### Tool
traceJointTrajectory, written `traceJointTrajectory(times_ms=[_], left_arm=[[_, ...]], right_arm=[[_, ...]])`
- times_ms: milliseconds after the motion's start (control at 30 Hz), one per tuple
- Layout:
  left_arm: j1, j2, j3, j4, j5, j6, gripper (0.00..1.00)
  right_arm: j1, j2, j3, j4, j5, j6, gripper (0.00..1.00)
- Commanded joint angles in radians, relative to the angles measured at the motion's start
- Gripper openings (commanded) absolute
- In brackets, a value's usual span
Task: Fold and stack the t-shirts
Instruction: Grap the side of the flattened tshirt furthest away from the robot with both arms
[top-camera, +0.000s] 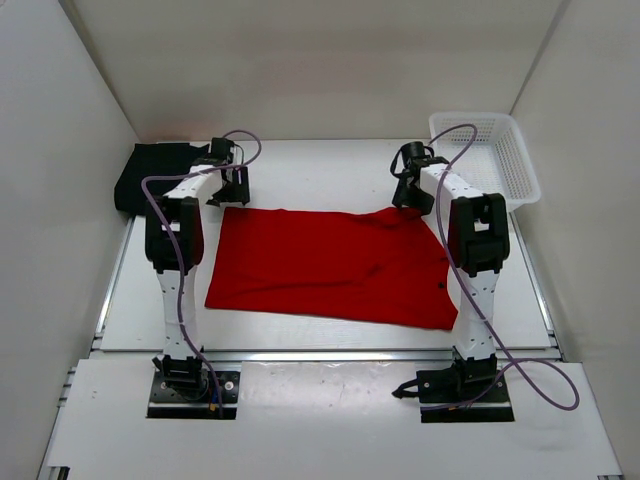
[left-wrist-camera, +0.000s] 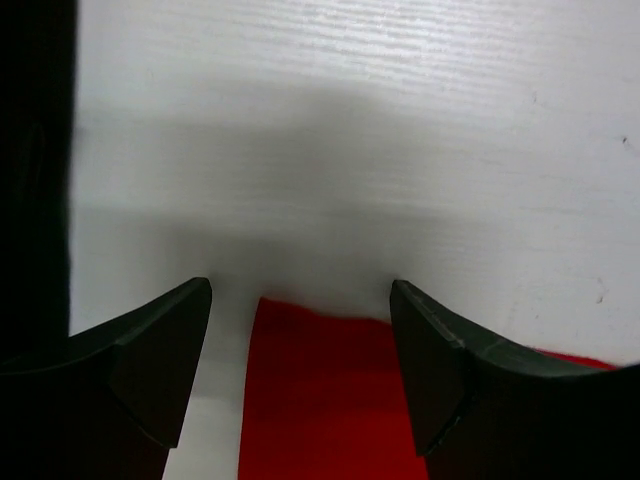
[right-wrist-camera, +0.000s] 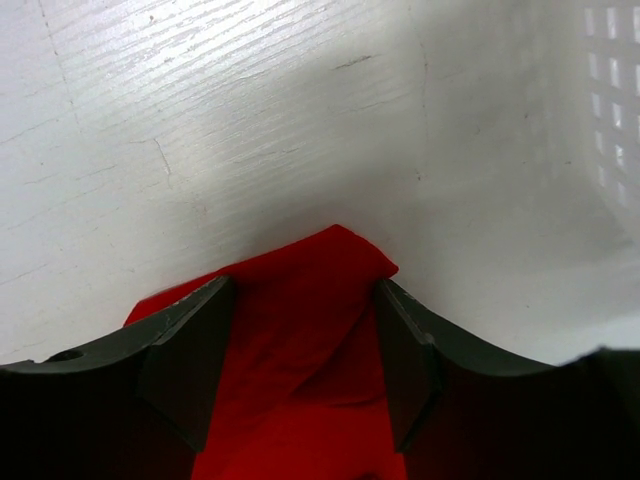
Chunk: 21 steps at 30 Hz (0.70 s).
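At red t-shirt's (top-camera: 330, 265) far corners — left fingers (left-wrist-camera: 150, 370), right fingers (right-wrist-camera: 190, 360), apparently parted.

Overhead rear view, two close wrist views, red t-shirt (top-camera: 330, 265) in all.

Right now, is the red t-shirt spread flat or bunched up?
Spread flat: the red t-shirt lies as a smooth sheet on the table, only its far right corner rumpled at the right gripper.

Spread t-shirt (top-camera: 330, 265) centre; basket (top-camera: 487, 150) behind, far right
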Motion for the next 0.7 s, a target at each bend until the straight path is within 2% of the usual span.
traceJointTrajectory(times_ms=[0,100,133,167,200,233,267,367,433,500,667], left_arm=[[0.01,-0.057,-0.057,-0.041,0.044,-0.006,0.83],[0.007,-0.046,-0.07,-0.033,0.052,0.007,0.73],[0.006,-0.045,-0.066,-0.041,0.06,0.011,0.7],[0.009,-0.037,-0.057,-0.046,0.078,0.002,0.6],[0.007,-0.035,-0.06,-0.052,0.08,0.004,0.48],[0.006,-0.037,-0.063,-0.044,0.077,0.005,0.42],[0.006,-0.038,-0.067,-0.039,0.069,0.001,0.31],[0.007,-0.048,-0.057,-0.041,0.064,0.014,0.16],[0.007,-0.051,-0.047,-0.043,0.051,0.026,0.04],[0.007,-0.058,-0.043,-0.05,0.046,0.026,0.0],[0.0,-0.124,-0.058,-0.053,0.032,0.095,0.0]], right_arm=[[-0.017,-0.003,-0.018,0.002,-0.001,0.021,0.56],[-0.02,0.004,-0.022,0.013,-0.03,0.023,0.51],[-0.02,0.005,-0.025,0.012,-0.044,0.027,0.44],[-0.02,0.008,-0.025,0.018,-0.049,0.021,0.37],[-0.02,0.011,-0.023,0.016,-0.058,0.021,0.33],[-0.014,0.011,-0.023,0.012,-0.065,0.017,0.25],[-0.017,0.01,-0.022,0.019,-0.067,0.011,0.19],[-0.003,-0.004,-0.018,0.019,-0.053,-0.003,0.02],[0.001,-0.006,-0.018,0.021,-0.052,-0.011,0.0],[-0.003,-0.016,-0.014,0.021,-0.058,-0.003,0.0],[0.011,-0.085,0.0,0.012,-0.03,-0.046,0.0]])
